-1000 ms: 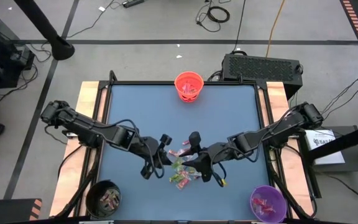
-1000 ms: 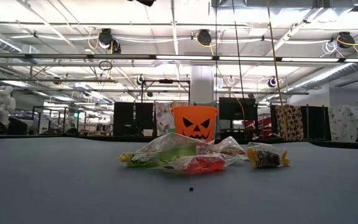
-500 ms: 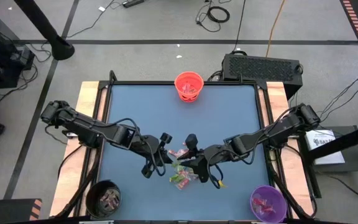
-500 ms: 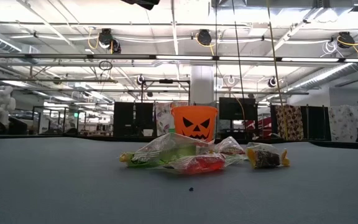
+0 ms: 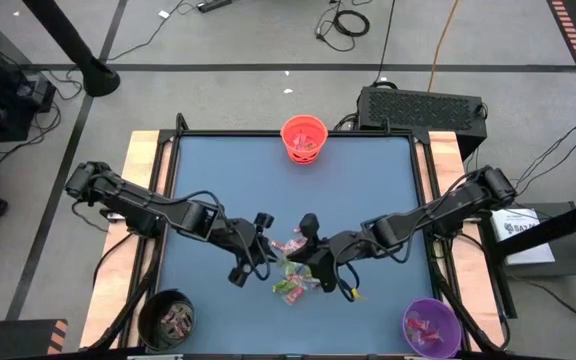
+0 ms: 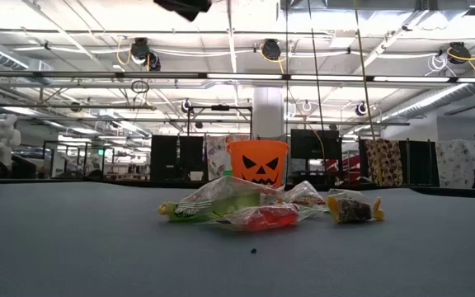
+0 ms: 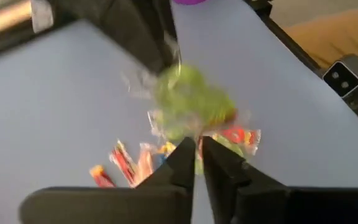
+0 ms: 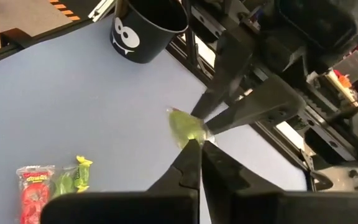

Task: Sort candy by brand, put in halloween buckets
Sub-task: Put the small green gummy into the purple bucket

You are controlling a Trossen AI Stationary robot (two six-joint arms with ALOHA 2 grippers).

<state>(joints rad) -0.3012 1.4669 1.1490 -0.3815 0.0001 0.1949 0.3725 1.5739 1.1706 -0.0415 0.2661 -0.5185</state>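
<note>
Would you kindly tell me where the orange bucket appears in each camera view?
High view: orange bucket at the table's far edge, top centre.
Low view: centre, behind the candy pile.
Left wrist view: not in it.
Right wrist view: not in it.
Shared landmark: the candy pile, seen in every view.

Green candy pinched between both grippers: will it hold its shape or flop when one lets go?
Probably flops: the green candy is pinched by thin crinkled wrapper film between the right gripper and left gripper. Likely light, and the glossy film may slip.
</note>
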